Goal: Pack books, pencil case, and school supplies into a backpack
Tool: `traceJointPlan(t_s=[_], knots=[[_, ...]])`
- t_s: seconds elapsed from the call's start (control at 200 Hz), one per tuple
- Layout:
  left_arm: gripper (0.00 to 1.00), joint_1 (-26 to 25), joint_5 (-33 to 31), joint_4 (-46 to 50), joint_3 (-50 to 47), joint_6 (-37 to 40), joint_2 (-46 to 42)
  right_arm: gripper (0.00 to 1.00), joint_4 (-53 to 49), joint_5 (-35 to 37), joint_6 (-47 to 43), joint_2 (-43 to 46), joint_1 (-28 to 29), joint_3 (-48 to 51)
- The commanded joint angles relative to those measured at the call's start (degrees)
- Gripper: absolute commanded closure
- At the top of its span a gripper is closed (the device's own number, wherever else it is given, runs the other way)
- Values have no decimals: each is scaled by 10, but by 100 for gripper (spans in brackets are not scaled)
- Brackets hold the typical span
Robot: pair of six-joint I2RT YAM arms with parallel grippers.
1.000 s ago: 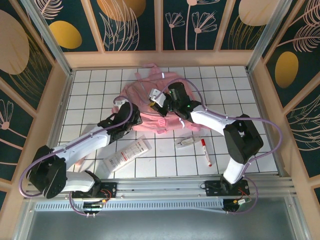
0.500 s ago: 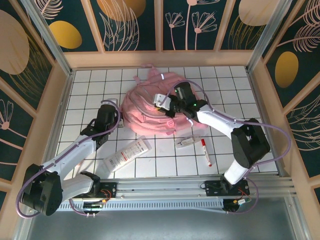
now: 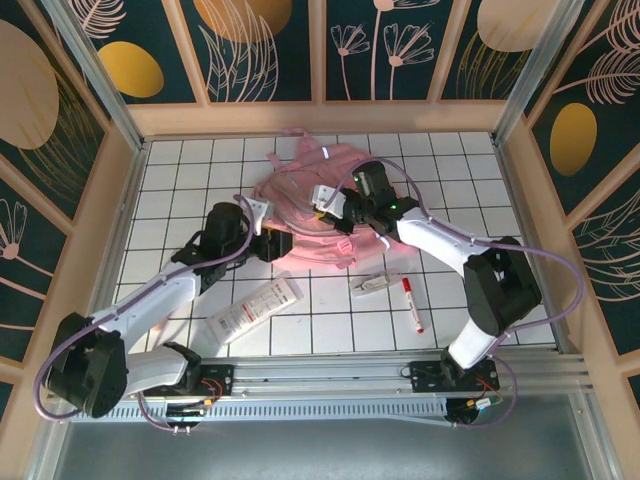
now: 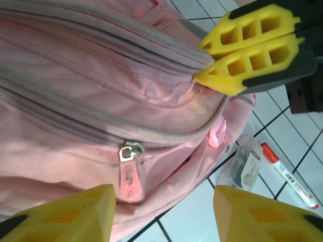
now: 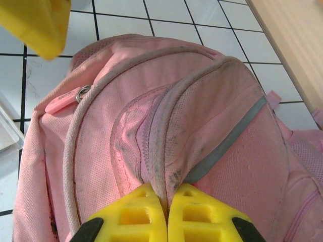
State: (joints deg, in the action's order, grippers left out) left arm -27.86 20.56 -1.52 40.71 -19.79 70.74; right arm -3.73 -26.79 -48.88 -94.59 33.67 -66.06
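The pink backpack [image 3: 305, 190] lies at the back middle of the table. My right gripper [image 3: 335, 215] is shut on a raised fold of its fabric beside a zip [image 5: 166, 201]. At the bag's near-left edge my left gripper [image 3: 277, 243] stands open, its fingers [image 4: 65, 214] either side of a zip pull [image 4: 130, 151] and touching nothing. In the left wrist view the right gripper's yellow fingers [image 4: 252, 45] pinch the backpack [image 4: 75, 65]. A white marker with a red cap [image 3: 411, 303] lies on the tiles to the right. The books are out of view. I cannot tell which item is the pencil case.
A small clear packet [image 3: 372, 284] lies just left of the marker. A long white flat item with red print [image 3: 255, 308] lies near the left arm. Wooden walls [image 3: 320, 115] close in the tiled table on three sides.
My left gripper swung away to the left, then came back to the backpack's near edge and opened. The right gripper kept its pinch and drew the fabric slightly towards the back right.
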Motion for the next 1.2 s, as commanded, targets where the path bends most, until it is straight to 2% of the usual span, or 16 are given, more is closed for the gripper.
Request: traceJointPlan(t_s=[0.0, 0.135, 0.24, 0.305, 0.33, 0.42, 0.475, 0.696, 0.896, 1.056, 1.191], knots=[[49, -4, -18, 32, 29, -27, 43, 100, 30, -25, 23, 2, -4, -35], [55, -3, -55, 49, 54, -48, 83, 100, 31, -28, 30, 6, -4, -35], [54, -4, -97, 61, 60, -60, 89, 100, 33, -29, 32, 12, -4, -31], [55, -4, -97, 57, 57, -60, 88, 100, 35, -31, 31, 15, -4, -28], [61, -4, -93, 54, 55, -57, 87, 100, 37, -31, 32, 17, -4, -26], [94, -4, -92, 52, 54, -49, 83, 100, 39, -29, 31, 19, -4, -21], [100, -3, -100, 55, 56, -41, 75, 100, 38, -27, 29, 20, -4, -18], [100, 5, -88, 63, 58, 23, 12, 100, 16, 1, -32, 23, -1, 8], [100, 43, -24, 35, 11, 72, -44, 100, -10, 27, -102, 24, 2, 30], [100, 67, -38, 41, -20, 127, -32, 100, -25, -6, -130, 31, 2, 34], [100, 73, -9, 26, -27, 162, -7, 100, -27, -22, -134, 39, 2, 38]])
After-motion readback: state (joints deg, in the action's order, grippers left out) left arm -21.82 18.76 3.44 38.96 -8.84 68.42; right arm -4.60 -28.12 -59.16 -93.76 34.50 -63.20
